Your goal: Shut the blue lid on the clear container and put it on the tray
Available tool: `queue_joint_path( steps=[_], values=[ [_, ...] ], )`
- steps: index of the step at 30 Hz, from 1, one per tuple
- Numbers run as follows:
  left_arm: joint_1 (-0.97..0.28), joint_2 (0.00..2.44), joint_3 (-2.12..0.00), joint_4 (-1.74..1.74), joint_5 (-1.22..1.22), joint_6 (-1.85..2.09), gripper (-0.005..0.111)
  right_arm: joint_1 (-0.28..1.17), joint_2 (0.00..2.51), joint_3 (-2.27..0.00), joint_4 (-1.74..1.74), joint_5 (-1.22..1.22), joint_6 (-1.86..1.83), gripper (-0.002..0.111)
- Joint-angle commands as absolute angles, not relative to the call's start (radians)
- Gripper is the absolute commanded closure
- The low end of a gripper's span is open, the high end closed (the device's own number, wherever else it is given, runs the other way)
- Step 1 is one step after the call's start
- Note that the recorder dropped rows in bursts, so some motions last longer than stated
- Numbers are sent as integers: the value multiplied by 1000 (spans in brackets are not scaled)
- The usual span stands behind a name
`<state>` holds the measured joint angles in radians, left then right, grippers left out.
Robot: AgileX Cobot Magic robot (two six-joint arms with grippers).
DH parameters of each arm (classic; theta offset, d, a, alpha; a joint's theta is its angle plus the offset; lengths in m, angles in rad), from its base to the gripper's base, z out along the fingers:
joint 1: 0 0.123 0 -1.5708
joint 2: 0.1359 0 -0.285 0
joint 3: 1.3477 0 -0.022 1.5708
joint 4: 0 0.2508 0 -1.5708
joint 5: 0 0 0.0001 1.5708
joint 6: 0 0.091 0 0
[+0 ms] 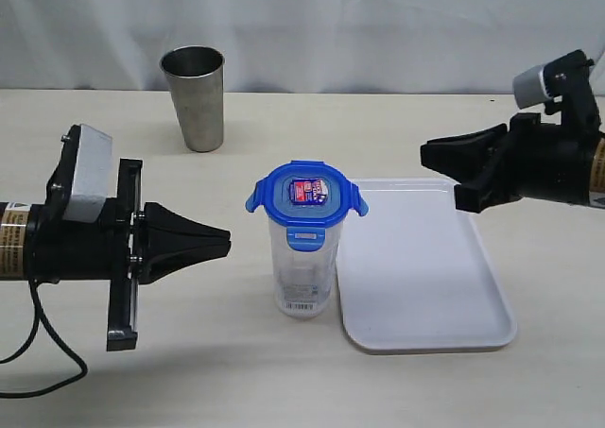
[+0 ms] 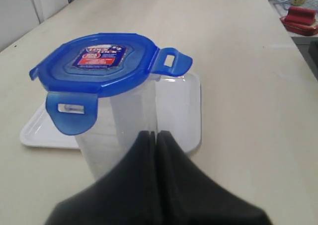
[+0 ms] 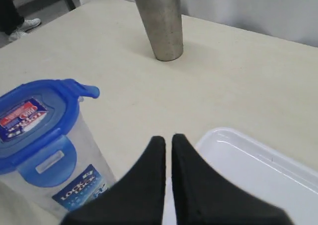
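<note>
Right beside the tray (image 1: 425,296), the container (image 1: 302,277) stands on the surface (image 1: 189,371) with the lid (image 1: 306,194) sitting on top. The side flaps look unsnapped though, so I'd say we're at the closing step. Next up is probably pressing those flaps down, then lifting it onto the tray. Left hand (image 1: 225,243) is pinched shut and empty, near the container's far side from the tray, not touching. Right hand (image 3: 168,138) is shut and empty too, up over the tray.

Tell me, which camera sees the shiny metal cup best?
The exterior view: the metal cup shows whole, upright, rim to base. The right wrist view shows it closer but cuts off its rim. The left wrist view doesn't show it.
</note>
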<state>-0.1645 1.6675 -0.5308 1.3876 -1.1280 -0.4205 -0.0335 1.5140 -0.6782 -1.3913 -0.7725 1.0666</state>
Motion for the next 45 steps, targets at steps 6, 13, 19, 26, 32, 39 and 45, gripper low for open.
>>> queue_joint_path(
  steps=[6, 13, 19, 26, 32, 39, 45],
  values=[
    [-175, 1670, -528, 1238, -1079, -372, 107, -57, 1755, -866, -1463, -915, 981, 104],
    [-175, 1670, -528, 1212, -1075, -352, 107, -149, 1853, -944, -1549, -1221, 980, 104],
    [-175, 1670, -528, 1208, -1075, -352, 107, -45, 1887, -940, -1552, -1188, 908, 104],
    [-175, 1670, -528, 1218, -1079, -352, 107, 60, 1887, -940, -1504, -1034, 894, 104],
    [-175, 1680, -528, 1213, -1080, -352, 107, 60, 1866, -940, -1540, -1038, 917, 104],
    [-175, 1732, -539, 1187, -1132, -337, 107, 60, 1778, -887, -1560, -935, 928, 104],
    [-175, 1786, -554, 1164, -1164, -318, 107, 60, 1776, -882, -1560, -949, 928, 104]
  ],
)
